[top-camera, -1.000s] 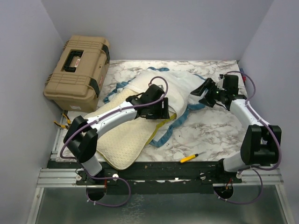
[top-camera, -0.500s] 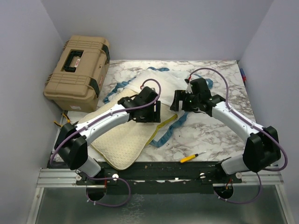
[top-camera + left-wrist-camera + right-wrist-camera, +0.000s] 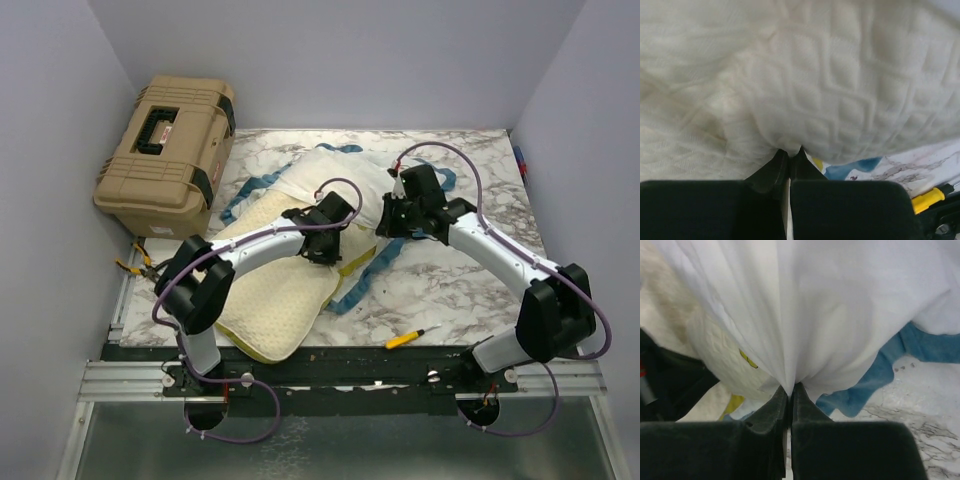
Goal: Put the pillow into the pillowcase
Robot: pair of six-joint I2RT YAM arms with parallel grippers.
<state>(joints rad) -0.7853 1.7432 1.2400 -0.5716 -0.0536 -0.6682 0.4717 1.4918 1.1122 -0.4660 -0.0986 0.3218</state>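
Observation:
The cream quilted pillow [image 3: 270,300] lies at the front left, its far end under the pillowcase [image 3: 345,175], which shows its white inside and blue ruffled trim [image 3: 355,285]. My left gripper [image 3: 325,245] is at the pillow's right edge by the mustard band. In the left wrist view it [image 3: 789,151] is shut on a pinch of quilted pillow [image 3: 830,95]. My right gripper [image 3: 390,222] sits at the pillowcase's near right edge. In the right wrist view it [image 3: 790,388] is shut on gathered white pillowcase [image 3: 805,315], with blue trim [image 3: 890,370] and pillow [image 3: 715,357] beside it.
A tan hard case [image 3: 165,150] stands at the back left, partly over the marble table [image 3: 470,270]. A yellow-handled tool [image 3: 405,339] lies near the front edge. Orange-handled pliers [image 3: 133,264] rest at the left edge. Walls close in on three sides.
The right arm swung left from the back right onto the pillowcase. Both grippers, open before, have shut on fabric. The left gripper shifted slightly left along the pillow's edge.

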